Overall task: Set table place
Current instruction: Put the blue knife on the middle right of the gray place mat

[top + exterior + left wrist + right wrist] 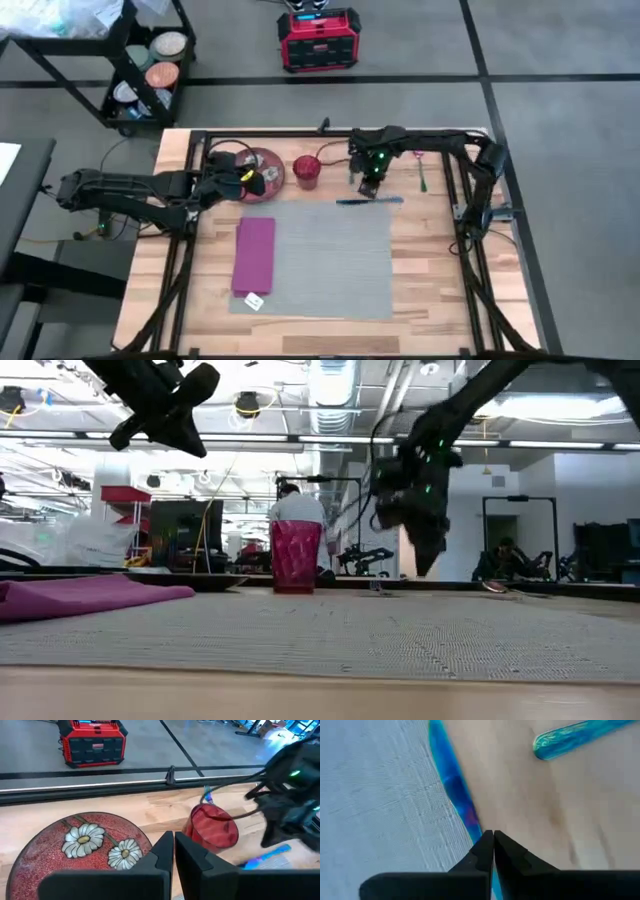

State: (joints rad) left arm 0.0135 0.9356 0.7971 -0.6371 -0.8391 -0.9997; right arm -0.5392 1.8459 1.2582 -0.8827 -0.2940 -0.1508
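Grey woven fabric filled the foreground of the low view: this was the placemat, which lay flat on the wooden table, covering its middle. On the placemat's left part we saw a folded magenta napkin, with a small white tag touching its near end.

Beyond the placemat's far edge stood a red ribbed cup, upright, and just to its left a red plate with white daisies. Our left gripper hung over that plate, above the surface, its fingers pressed together with nothing between them.

Our right gripper was lowered at the placemat's far edge, right of the cup. Its fingers were clenched tip to tip, right at a blue iridescent utensil that lay along the border between fabric and bare wood; whether they actually gripped it we could not tell. A second blue piece lay on the bare wood nearby, apart from the first. Farther right on the table we saw a small utensil with a green and pink handle.

Off the table stood a red and black box on the floor and a black shelf cart holding dishes.
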